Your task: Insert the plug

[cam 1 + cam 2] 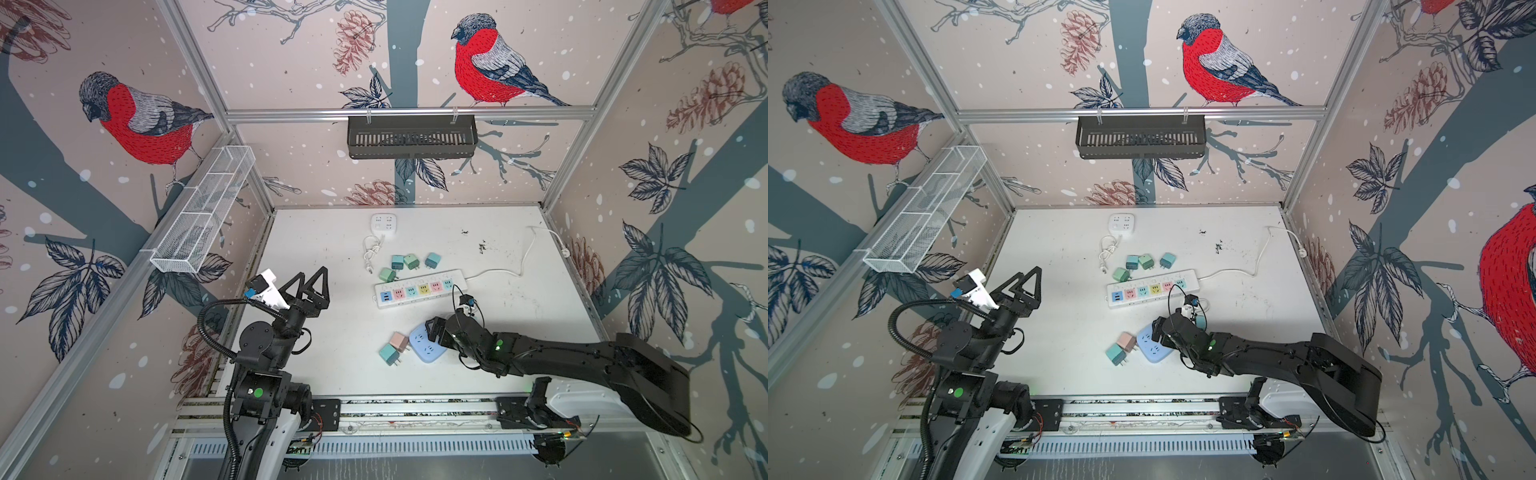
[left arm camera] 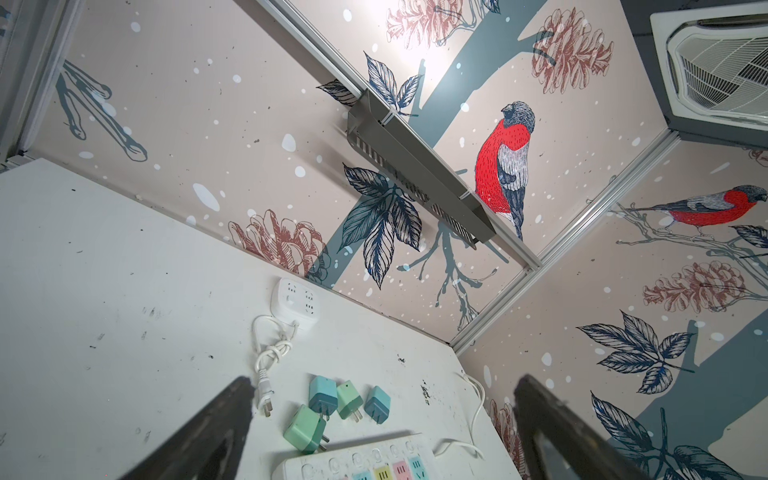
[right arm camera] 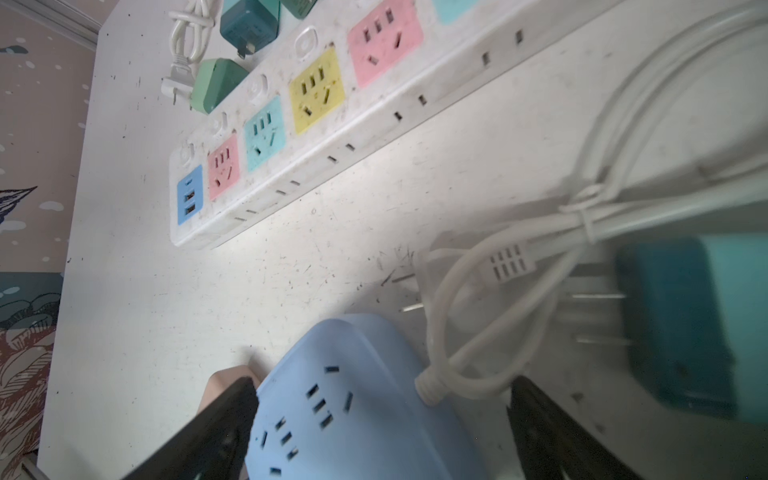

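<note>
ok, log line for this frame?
left gripper: open, empty | right gripper: open, over blue socket block | power strip: nothing plugged in

The walls (image 1: 270, 83) are pink, with big red birds (image 1: 486, 62), pine cones and dark leaves. A white table (image 1: 540, 307) with black marks fills the middle. A black basket (image 1: 411, 137) hangs at 12 o'clock. A white wire basket (image 1: 203, 212) hangs at 10 o'clock.

We see a black slotted basket (image 1: 411, 137) hanging from the frame bar (image 1: 291, 114) on the far wall. A white wire basket (image 1: 203, 208) runs along the left wall. Both sit well above the white table (image 1: 532, 340), which is scuffed and speckled. Wallpaper (image 1: 486, 62) of red-breasted birds, pine cones and leaves covers the walls. The left wrist view catches a ceiling vent (image 2: 719, 70).
</note>
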